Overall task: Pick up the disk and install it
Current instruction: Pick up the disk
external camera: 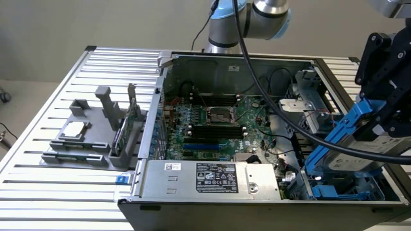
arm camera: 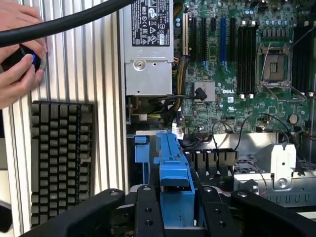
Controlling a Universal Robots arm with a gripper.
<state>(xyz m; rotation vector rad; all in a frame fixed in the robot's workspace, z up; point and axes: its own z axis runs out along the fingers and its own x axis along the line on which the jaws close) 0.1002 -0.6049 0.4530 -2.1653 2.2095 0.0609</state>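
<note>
The disk (external camera: 357, 155) is a silver-grey drive in a blue plastic carrier (external camera: 340, 132). It hangs tilted over the front right corner of the open computer case (external camera: 237, 58), in the exterior view's right. My gripper (external camera: 384, 118) is shut on it from above. In the wrist view the blue carrier (arm camera: 175, 180) sits clamped between the black fingers (arm camera: 148, 210) of my gripper (arm camera: 178, 210). Right under the disk lies the drive bay with a blue caddy (external camera: 334, 192).
The case holds a motherboard (external camera: 218, 125), a silver power supply (external camera: 212, 178) and a metal drive cage (external camera: 308, 103). A grey fixture (external camera: 83, 144) with a small chip stands on the slatted table at the exterior view's left. A person's hand (arm camera: 17, 59) and a keyboard (arm camera: 59, 163) lie beside the case.
</note>
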